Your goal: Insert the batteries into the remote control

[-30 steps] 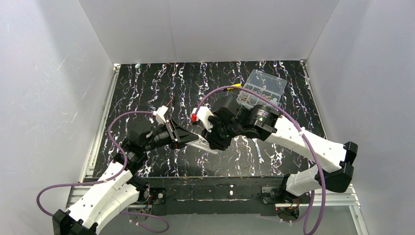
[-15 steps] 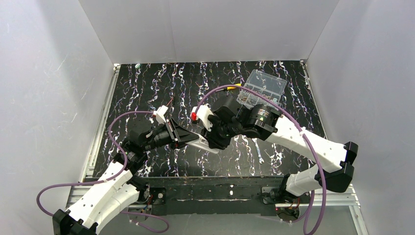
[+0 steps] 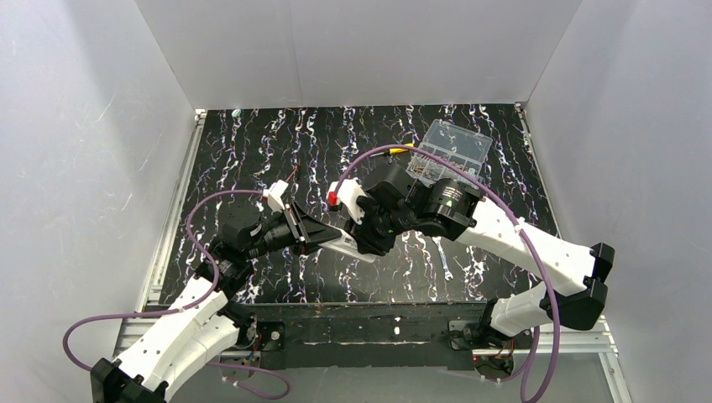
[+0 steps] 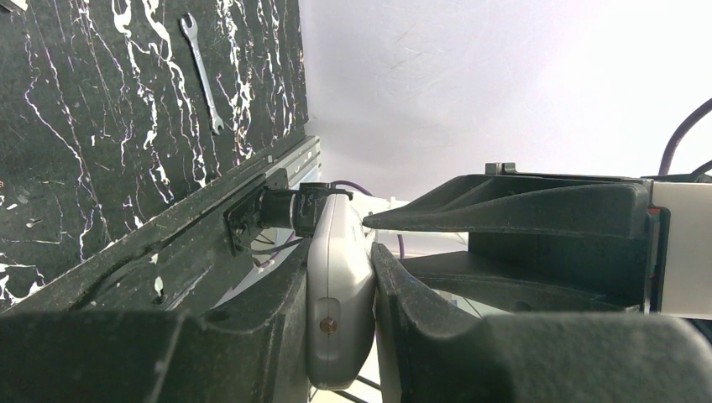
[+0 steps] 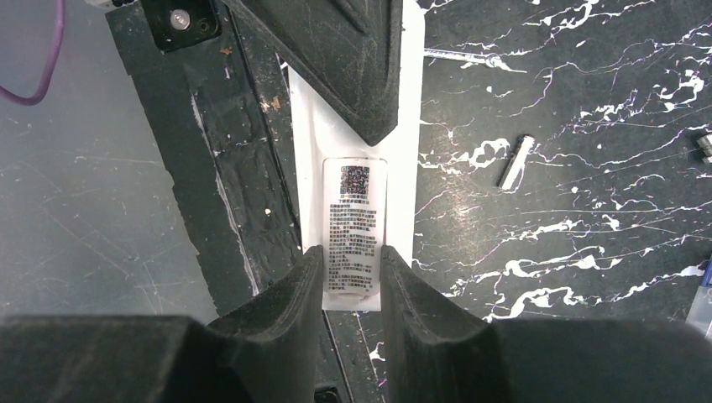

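The white remote control [image 3: 346, 245] is held above the table between the two arms. My left gripper [image 3: 323, 238] is shut on it; in the left wrist view the remote [image 4: 340, 285] shows edge-on, pinched between my fingers [image 4: 277, 319]. In the right wrist view the remote's white back [image 5: 407, 168] faces me, with a flat white cover piece carrying a dark printed label [image 5: 354, 227] lying on it. My right gripper [image 5: 353, 273] is shut on that cover's near end. The left gripper's finger [image 5: 353, 67] covers the far end. No green batteries are in view.
A small white-silver stick [image 5: 514, 161] and a screw [image 5: 704, 144] lie on the black marbled table. A small wrench [image 3: 445, 259] lies right of the grippers. A clear organiser box [image 3: 449, 153] stands at the back right. White walls surround the table.
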